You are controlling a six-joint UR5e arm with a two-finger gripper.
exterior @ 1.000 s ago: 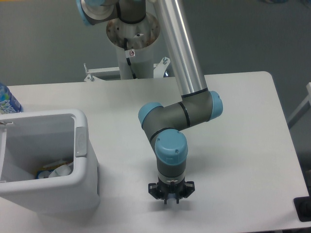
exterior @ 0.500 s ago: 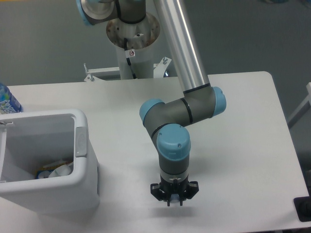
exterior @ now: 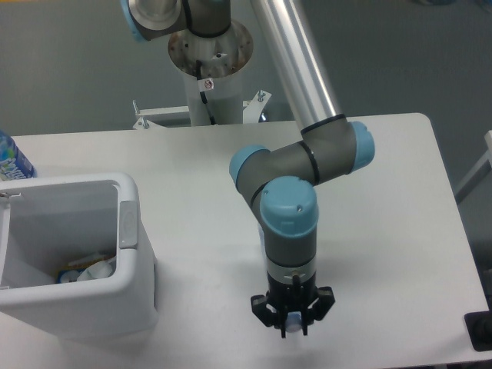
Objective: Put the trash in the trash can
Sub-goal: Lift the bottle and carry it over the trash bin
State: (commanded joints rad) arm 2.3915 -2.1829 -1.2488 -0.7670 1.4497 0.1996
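Note:
The trash can (exterior: 129, 231) is a white rectangular bin at the table's left front. The trash (exterior: 91, 269) lies at its bottom: crumpled white plastic with bits of blue and yellow showing. My gripper (exterior: 293, 329) points down at a slant over the bare tabletop near the front edge, well to the right of the bin. Its black fingertips sit close together and a small white-and-blue object is between them.
An upright blue-labelled bottle (exterior: 11, 160) stands at the left edge behind the bin. The arm's white base column (exterior: 209, 73) rises behind the table. A dark object (exterior: 480, 330) sits off the table's right front corner.
The arm has moved mostly upward and a little sideways, carrying the gripper with it. The trash in the bin has not moved.

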